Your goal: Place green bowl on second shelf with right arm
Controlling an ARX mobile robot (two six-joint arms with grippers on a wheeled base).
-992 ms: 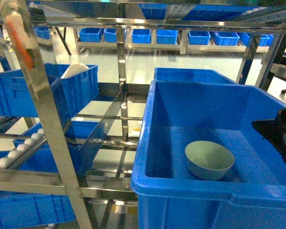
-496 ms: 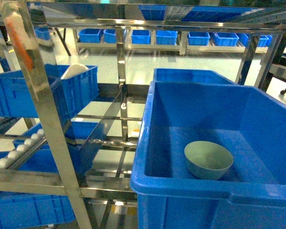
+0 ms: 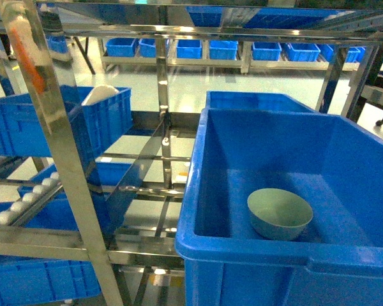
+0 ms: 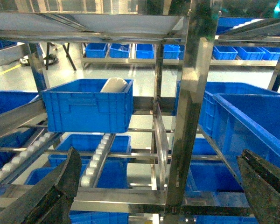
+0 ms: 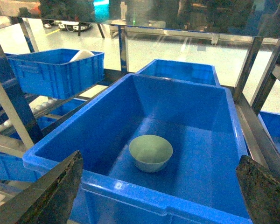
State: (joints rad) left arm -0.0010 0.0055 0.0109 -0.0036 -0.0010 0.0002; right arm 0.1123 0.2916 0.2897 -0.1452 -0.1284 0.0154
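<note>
The pale green bowl (image 3: 279,213) sits upright on the floor of a large blue bin (image 3: 198,191) on the steel rack. In the right wrist view the green bowl (image 5: 150,152) lies beyond the bin's near rim (image 5: 130,189). My right gripper (image 5: 160,156) hangs open in front of that rim, holding nothing and clear of the bowl. The second shelf (image 3: 140,190), a tier of steel bars with white roller rails (image 4: 98,154), runs to the left of the bin. My left gripper (image 4: 159,150) is open and empty before the rack. Neither gripper shows in the head view.
A smaller blue bin (image 3: 57,121) holding a white rounded object (image 3: 101,94) stands on the left of the rack. Another blue bin (image 3: 258,101) sits behind the large one. Shiny uprights (image 3: 57,146) frame the rack, with more blue bins below and far behind.
The dark tip of my right gripper, seen at the right edge of the head view a second ago, has withdrawn out of that view. The bowl has stayed put.
</note>
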